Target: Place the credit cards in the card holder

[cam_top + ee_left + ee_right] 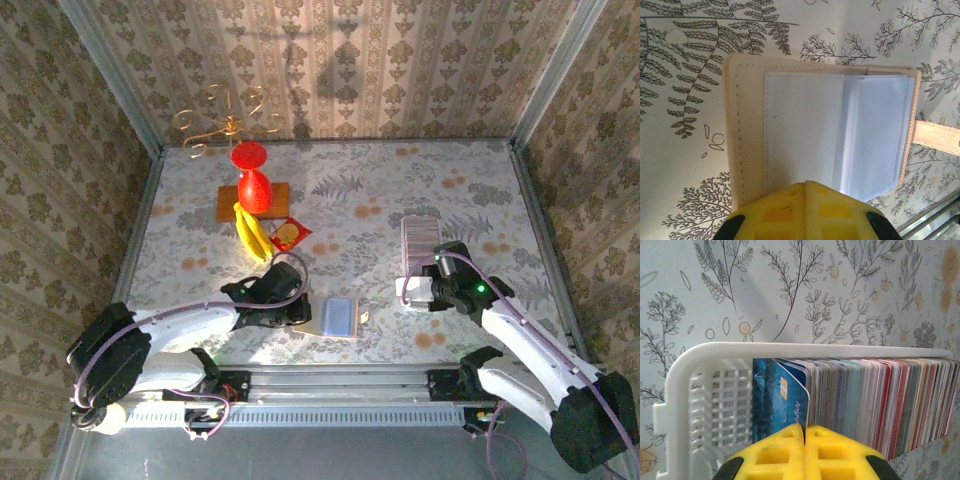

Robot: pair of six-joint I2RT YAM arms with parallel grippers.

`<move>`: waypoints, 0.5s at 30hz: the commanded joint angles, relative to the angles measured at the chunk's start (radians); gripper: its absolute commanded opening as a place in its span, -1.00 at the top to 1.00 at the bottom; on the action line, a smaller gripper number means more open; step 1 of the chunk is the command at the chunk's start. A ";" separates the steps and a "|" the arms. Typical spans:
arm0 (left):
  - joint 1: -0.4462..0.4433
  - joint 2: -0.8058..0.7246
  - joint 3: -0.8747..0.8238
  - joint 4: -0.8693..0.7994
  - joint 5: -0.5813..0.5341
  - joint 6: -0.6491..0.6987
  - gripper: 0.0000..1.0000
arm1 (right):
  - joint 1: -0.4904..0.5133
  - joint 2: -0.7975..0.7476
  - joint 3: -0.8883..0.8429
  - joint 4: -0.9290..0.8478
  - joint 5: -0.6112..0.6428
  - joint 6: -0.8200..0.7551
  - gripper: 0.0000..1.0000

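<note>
The card holder (340, 317), a tan wallet, lies open near the table's front edge, its clear sleeves (805, 135) facing up. My left gripper (303, 312) is shut, and its yellow fingertips (790, 210) rest on the holder's near edge with nothing visible between them. A white ribbed tray (421, 237) at the right holds dozens of credit cards (875, 400) standing on edge. My right gripper (804, 427) is at the tray's near end (412, 291), shut on the edge of the front blue card (780, 395), which has a gold chip and leans away from the stack.
A red-and-yellow snack packet (290, 235), bananas (252, 232), a red figure on a wooden board (255, 195) and a gold wire stand (225, 125) sit at the back left. The holder's strap (935, 137) sticks out to the right. Patterned walls enclose the table.
</note>
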 commanded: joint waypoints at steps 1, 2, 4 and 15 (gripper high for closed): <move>-0.007 0.001 -0.002 -0.010 -0.015 -0.008 0.99 | -0.006 -0.043 0.051 -0.078 -0.062 0.040 1.00; -0.007 0.001 0.001 -0.014 -0.014 -0.005 0.99 | -0.007 -0.050 0.058 -0.097 -0.073 0.053 1.00; -0.008 0.001 0.004 -0.016 -0.014 -0.005 0.99 | -0.006 -0.068 0.074 -0.143 -0.097 0.079 1.00; -0.007 -0.049 0.028 -0.081 -0.037 0.007 0.92 | -0.006 -0.149 0.167 -0.226 -0.161 0.476 1.00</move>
